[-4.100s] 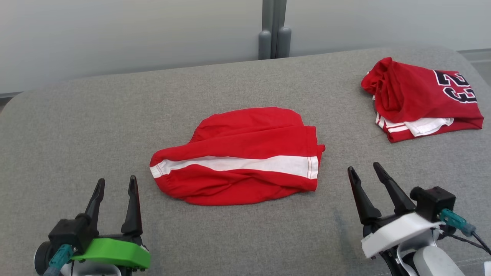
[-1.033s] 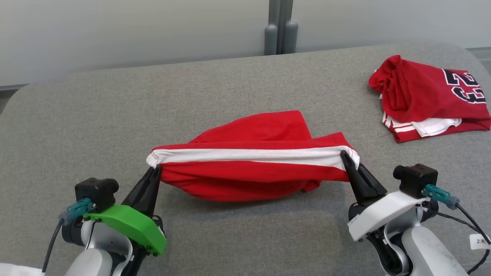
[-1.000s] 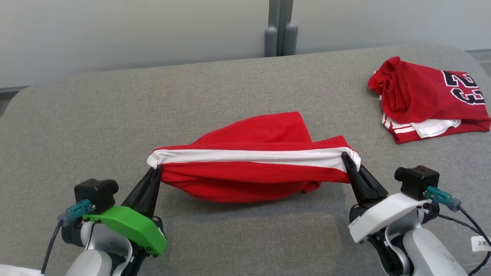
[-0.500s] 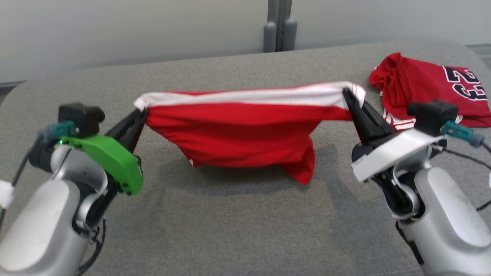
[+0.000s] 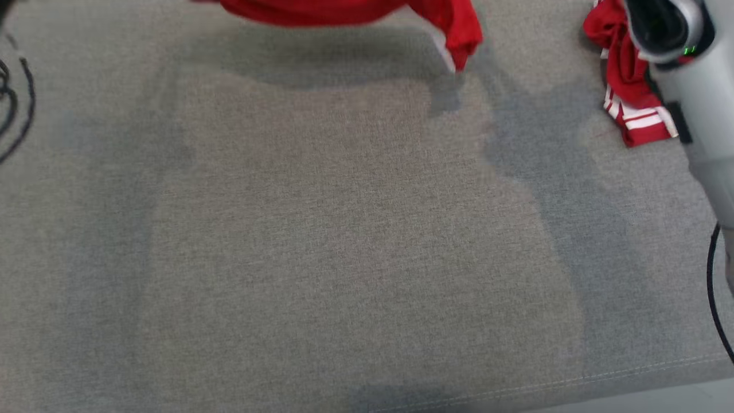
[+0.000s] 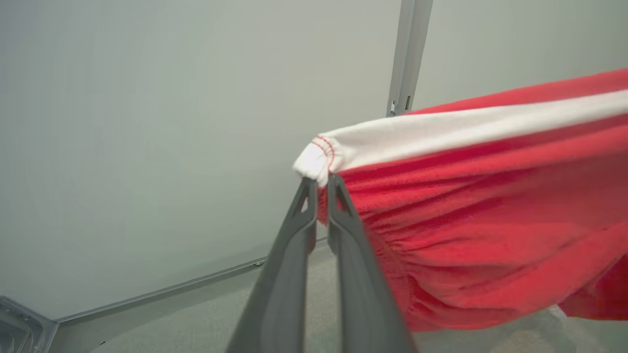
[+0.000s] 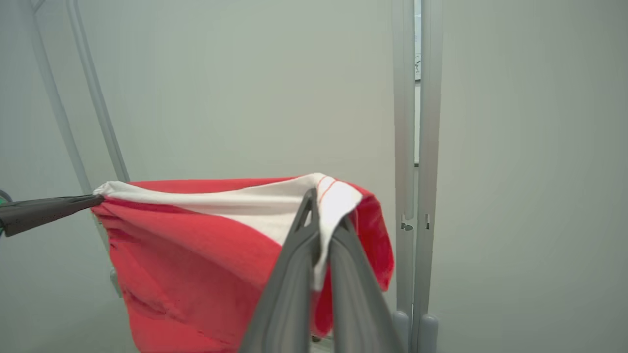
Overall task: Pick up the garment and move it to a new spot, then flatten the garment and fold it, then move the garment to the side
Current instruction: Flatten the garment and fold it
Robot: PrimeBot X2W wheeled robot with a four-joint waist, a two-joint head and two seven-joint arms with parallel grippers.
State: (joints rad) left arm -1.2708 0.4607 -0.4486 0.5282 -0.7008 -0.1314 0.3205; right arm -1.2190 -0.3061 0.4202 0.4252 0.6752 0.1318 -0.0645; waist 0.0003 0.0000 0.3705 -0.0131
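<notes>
Grey fabric surface (image 5: 344, 258) below, pale wall (image 6: 147, 122) behind, and the red shorts (image 6: 481, 215) strung up in the air between both grippers.
Left gripper (image 6: 319, 182) has its fingers pressed together on the white-striped corner at one end. The right gripper (image 7: 324, 208) is pinching the white band at the other end the same way, so the stripe runs along the top and the red cloth sags under it. In the head view the lowest red corner dangles at the top edge, with its shadow on the grey below. Off to the right, a second red garment (image 5: 628, 97) with white stripes lies on the surface, partly behind the right forearm (image 5: 705, 103).
</notes>
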